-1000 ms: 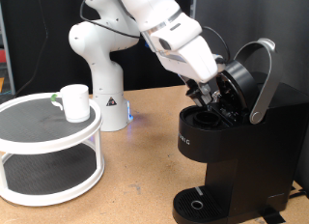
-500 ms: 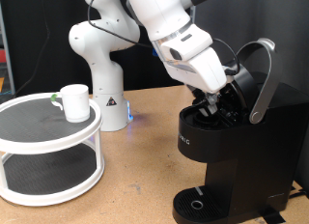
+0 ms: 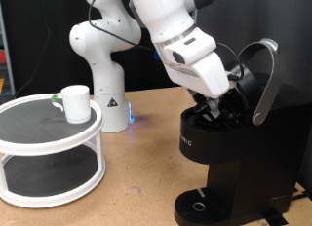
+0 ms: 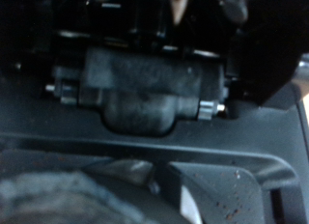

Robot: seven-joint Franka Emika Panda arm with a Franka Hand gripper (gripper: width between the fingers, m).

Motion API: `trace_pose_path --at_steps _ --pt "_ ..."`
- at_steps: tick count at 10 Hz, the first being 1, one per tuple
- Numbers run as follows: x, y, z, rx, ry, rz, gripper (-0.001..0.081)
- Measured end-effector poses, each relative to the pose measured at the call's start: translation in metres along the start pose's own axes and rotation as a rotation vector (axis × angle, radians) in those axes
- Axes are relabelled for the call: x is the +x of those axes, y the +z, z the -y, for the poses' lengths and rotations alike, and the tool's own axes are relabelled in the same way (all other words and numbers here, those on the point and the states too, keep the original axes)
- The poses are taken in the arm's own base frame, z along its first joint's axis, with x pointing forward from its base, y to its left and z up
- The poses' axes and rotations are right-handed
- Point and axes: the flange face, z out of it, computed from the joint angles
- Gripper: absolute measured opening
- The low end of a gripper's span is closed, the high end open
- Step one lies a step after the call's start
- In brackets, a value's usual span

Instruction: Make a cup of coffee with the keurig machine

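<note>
The keurig machine (image 3: pixel 239 163) stands at the exterior view's right with its lid raised and the silver-grey lid handle (image 3: pixel 264 82) tilted up. My gripper (image 3: pixel 216 106) reaches down into the open pod chamber under the lid; its fingertips are hidden among the dark parts there. The wrist view is dark and blurred and shows a black part of the machine (image 4: pixel 145 89) up close, with the round top of a pod in my gripper at the bottom left. The white cup (image 3: pixel 75 101) stands upright on a round stand at the exterior view's left, far from the gripper.
The cup's stand is a white two-tier round shelf (image 3: pixel 44 153) at the exterior view's left. The robot's white base (image 3: pixel 105 90) stands behind it on the wooden table (image 3: pixel 136 187). The machine's drip tray (image 3: pixel 200 206) at the bottom holds nothing.
The arm has shifted a little to the exterior view's right and down, bringing the gripper deeper into the open chamber. The cup and the machine have not moved.
</note>
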Motion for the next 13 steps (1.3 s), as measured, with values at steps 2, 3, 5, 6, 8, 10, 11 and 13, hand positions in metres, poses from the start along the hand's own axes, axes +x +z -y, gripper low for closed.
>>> trace_pose_path --at_steps 2,3,5,6,8,10,11,13 --pt "-0.002 0.001 -0.002 -0.013 -0.005 0.028 0.0475" --pt "-0.003 0.001 -0.003 -0.016 -0.006 0.036 0.0468" --pt "-0.004 0.001 -0.004 -0.016 -0.004 0.037 0.0456" --pt "-0.004 0.001 -0.004 -0.017 -0.004 0.037 0.0456" --pt "-0.003 0.000 -0.003 -0.016 0.000 0.032 0.0456" --pt "0.002 0.000 -0.001 -0.023 0.016 0.040 0.0456" --pt "0.008 0.000 0.002 -0.036 0.020 0.063 0.0456" --pt "0.019 -0.002 0.007 -0.045 0.023 0.117 0.0456"
